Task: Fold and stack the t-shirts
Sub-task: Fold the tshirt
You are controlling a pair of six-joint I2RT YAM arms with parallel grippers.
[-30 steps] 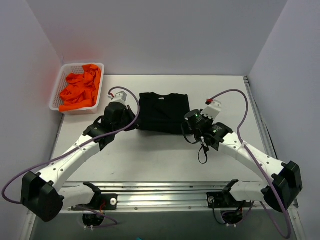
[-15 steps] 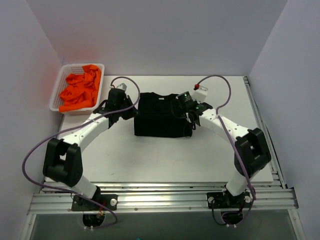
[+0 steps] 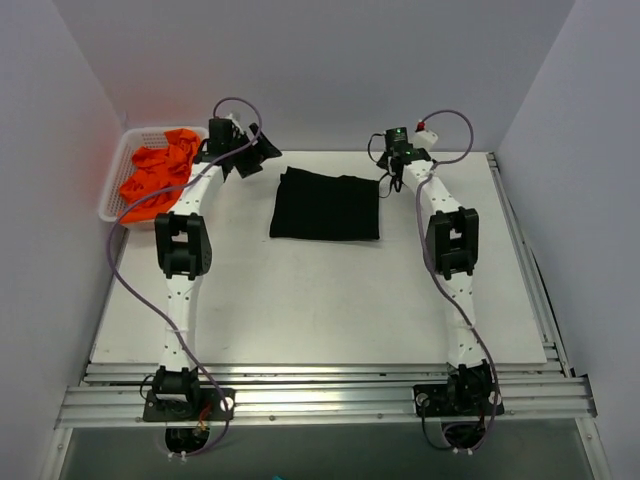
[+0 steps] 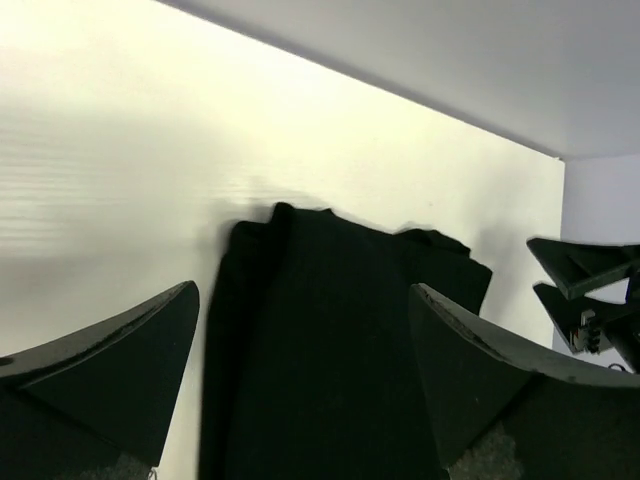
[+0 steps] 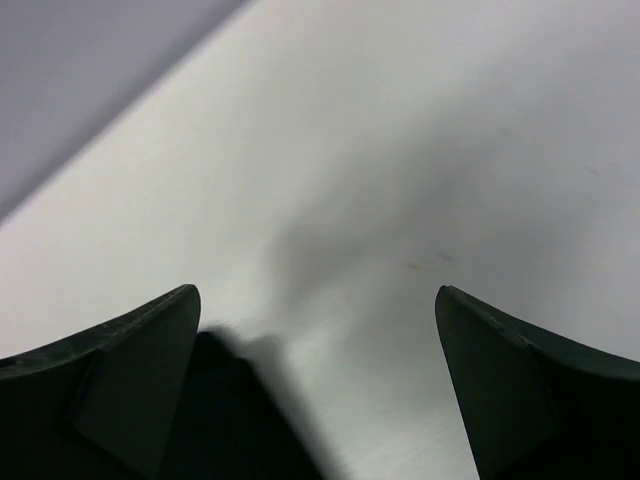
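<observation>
Folded black t-shirt (image 3: 326,207) lies flat toward the far side of the white table (image 3: 300,300). Orange t-shirts (image 3: 155,180) sit heaped in the mesh basket (image 3: 113,190) at far left. The left gripper (image 4: 303,300) and right gripper (image 5: 317,295) hover on either side of the black shirt, both released and empty.

Overhead view: bright, even, diffuse light; I see everything sharp, shadows short and soft on the bench (image 3: 320,300). Orange shirts (image 3: 160,175) cast a red glow on the left wall (image 3: 60,150). Left wrist view: bench overexposed, yellowish; black shirt (image 4: 330,360) a featureless dark mass. Right wrist view: I get blur in the background, a soft grey shadow, right gripper (image 5: 315,300) in focus.
</observation>
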